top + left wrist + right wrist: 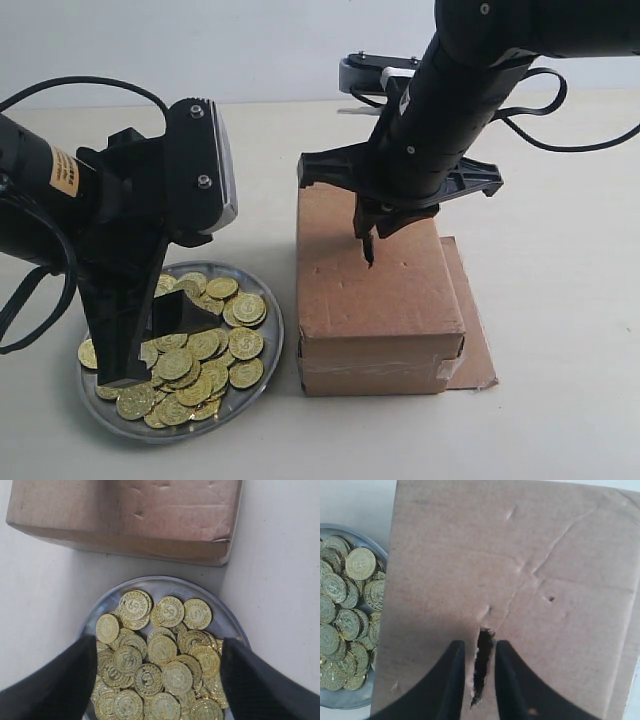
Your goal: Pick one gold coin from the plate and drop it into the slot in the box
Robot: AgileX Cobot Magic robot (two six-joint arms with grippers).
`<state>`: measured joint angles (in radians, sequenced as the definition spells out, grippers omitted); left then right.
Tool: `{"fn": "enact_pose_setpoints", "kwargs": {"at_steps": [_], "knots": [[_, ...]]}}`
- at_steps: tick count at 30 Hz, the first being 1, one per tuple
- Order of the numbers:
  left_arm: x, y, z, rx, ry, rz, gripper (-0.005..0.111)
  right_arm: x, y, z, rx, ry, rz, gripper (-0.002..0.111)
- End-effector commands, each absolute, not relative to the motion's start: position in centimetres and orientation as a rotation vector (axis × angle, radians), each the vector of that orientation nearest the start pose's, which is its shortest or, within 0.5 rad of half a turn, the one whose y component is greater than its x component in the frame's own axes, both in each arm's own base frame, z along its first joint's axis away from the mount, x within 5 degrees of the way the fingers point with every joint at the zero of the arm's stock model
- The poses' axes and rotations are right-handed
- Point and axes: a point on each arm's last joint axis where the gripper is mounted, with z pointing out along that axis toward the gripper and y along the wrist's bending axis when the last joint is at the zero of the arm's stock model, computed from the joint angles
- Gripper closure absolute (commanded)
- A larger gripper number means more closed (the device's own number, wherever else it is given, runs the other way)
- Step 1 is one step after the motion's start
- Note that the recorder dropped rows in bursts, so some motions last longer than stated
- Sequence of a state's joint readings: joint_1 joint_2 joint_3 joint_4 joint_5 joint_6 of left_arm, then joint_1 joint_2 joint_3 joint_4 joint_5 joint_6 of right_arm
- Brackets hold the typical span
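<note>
Right gripper [368, 248] is moving tip-down right over the box slot [482, 660], jaws parted just a crack either side of it, and I can't spot a coin between them. Left gripper [157, 640] hangs spread wide over the plate [165, 585], holding nothing. Each gold coin [170, 611] looks stiff, light and pretty slick, and they're heaped and overlapping, so I'd guess you pinch one by its edges off the top. The box [370, 290] has a dented, soft-looking lid. Pale table [560, 350], loads of room around.
</note>
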<state>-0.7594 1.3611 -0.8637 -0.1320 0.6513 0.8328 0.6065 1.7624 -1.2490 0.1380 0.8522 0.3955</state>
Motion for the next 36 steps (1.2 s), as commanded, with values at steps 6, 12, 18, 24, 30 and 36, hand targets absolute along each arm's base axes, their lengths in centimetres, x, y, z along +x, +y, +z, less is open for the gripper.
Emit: {"fn": "enact_pose_setpoints", "kwargs": {"at_steps": [6, 12, 18, 24, 30, 36], "knots": [[18.1, -18.0, 25.9, 1.771, 1.900, -0.115, 0.082, 28.6, 20.2, 29.3, -0.363, 2.492, 0.444, 0.108], [17.7, -15.4, 28.7, 1.517, 2.000, -0.130, 0.107, 23.5, 14.6, 40.7, -0.481, 1.978, 0.251, 0.108], [15.8, -11.5, 30.3, 1.071, 2.050, -0.292, 0.107, 16.6, 9.8, 43.6, -0.445, 1.747, 0.285, 0.108], [11.7, -8.6, 28.7, 0.618, 1.881, -0.511, 0.107, 10.0, 5.8, 39.2, -0.414, 1.566, 0.386, 0.108], [7.5, -5.4, 24.4, 0.412, 1.749, -0.574, 0.107, 5.9, 3.4, 31.1, -0.281, 1.530, 0.580, 0.108], [5.8, -3.7, 20.5, 0.222, 1.667, -0.640, 0.107, 5.1, 3.3, 24.6, -0.222, 1.549, 0.698, 0.108]]}}
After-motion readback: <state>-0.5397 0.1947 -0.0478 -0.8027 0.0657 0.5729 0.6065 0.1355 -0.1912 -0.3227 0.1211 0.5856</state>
